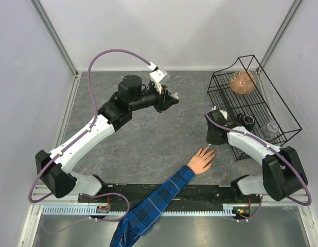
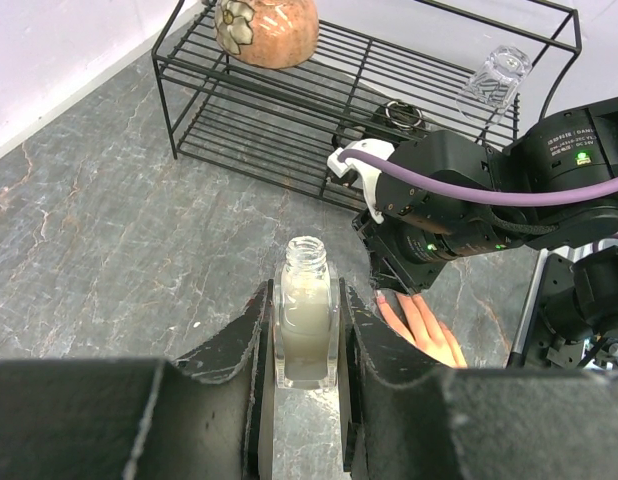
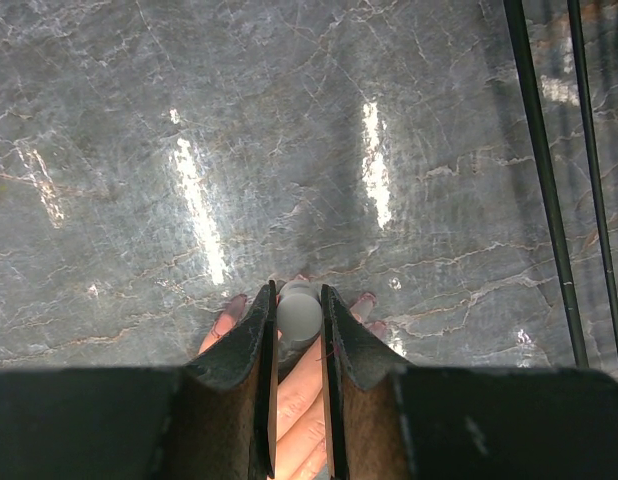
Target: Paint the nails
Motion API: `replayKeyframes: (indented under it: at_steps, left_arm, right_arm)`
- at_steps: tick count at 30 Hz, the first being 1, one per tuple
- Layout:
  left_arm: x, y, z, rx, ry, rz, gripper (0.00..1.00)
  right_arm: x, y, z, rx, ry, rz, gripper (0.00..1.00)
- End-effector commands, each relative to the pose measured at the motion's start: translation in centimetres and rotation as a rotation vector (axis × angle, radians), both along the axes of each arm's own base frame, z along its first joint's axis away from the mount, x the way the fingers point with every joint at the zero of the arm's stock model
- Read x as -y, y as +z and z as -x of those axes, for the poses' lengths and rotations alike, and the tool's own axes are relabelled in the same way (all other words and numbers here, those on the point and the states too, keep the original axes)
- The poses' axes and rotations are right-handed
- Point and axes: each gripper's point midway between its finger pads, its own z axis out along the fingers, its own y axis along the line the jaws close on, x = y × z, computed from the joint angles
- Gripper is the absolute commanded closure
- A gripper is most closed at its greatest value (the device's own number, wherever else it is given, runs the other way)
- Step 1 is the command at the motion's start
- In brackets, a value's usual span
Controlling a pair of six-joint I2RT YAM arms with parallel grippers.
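My left pincer (image 2: 307, 302), far and left of centre, clamps one open clear glass bottle of pale polish (image 2: 307, 335). Near right on the grey marble counter (image 1: 148, 141) lies one light-skinned hand in a blue plaid sleeve (image 1: 201, 160). My right pincer (image 3: 299, 298) grips one round grey brush cap (image 3: 299, 316) over its nails (image 3: 364, 298).

Likely lab, white enclosure walls (image 1: 174, 31), metal frame (image 1: 55, 37)

You can see most of the nails (image 3: 364, 298). The right gripper (image 3: 298, 292) covers the middle of the hand (image 3: 299, 400), and the round white thing (image 3: 298, 314) at its tips is blurry. From above, the sleeve (image 1: 148, 207) is cut off at 6 o'clock.
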Motion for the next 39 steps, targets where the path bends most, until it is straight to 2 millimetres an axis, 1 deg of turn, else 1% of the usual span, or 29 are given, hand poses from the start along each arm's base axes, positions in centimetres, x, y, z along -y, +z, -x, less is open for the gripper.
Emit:
replayKeyframes:
  at_steps: [1,7,18,21,25,27,29,33,39]
  left_arm:
    - [-0.1,2.9,-0.9,0.095,0.012,0.031,0.98]
    - [-0.1,3.1,-1.0,0.1,0.013,0.032,0.98]
    - [0.0,3.1,-1.1,0.101,0.012,0.035,0.98]
    - [0.0,3.1,-1.2,0.1,0.013,0.033,0.98]
    - [0.0,3.0,-1.2,0.1,0.013,0.035,0.98]
    - [0.1,3.0,-1.2,0.098,0.011,0.04,0.98]
    - [0.2,3.0,-1.2,0.096,0.009,0.044,0.98]
    - [0.2,3.0,-1.0,0.086,0.004,0.05,0.98]
    - [0.1,3.2,-0.8,0.084,0.002,0.054,0.98]
  right_arm:
    - [-0.6,1.3,-1.9,0.051,0.004,-0.017,1.0]
    - [-0.4,1.6,-2.3,0.06,0.0,-0.017,1.0]
    - [-0.1,1.6,-2.3,0.055,-0.003,-0.004,1.0]
    - [0.2,1.9,-2.2,0.057,0.0,0.005,1.0]
    - [0.6,3.1,-1.7,0.07,0.005,0.02,1.0]
    - [0.3,3.1,-1.3,0.06,0.022,-0.002,1.0]
    - [-0.5,2.9,-0.9,0.04,0.05,-0.04,1.0]
    - [-0.9,2.5,-0.3,0.031,0.051,-0.075,1.0]
    - [-1.7,1.7,-0.4,0.016,0.073,-0.103,1.0]
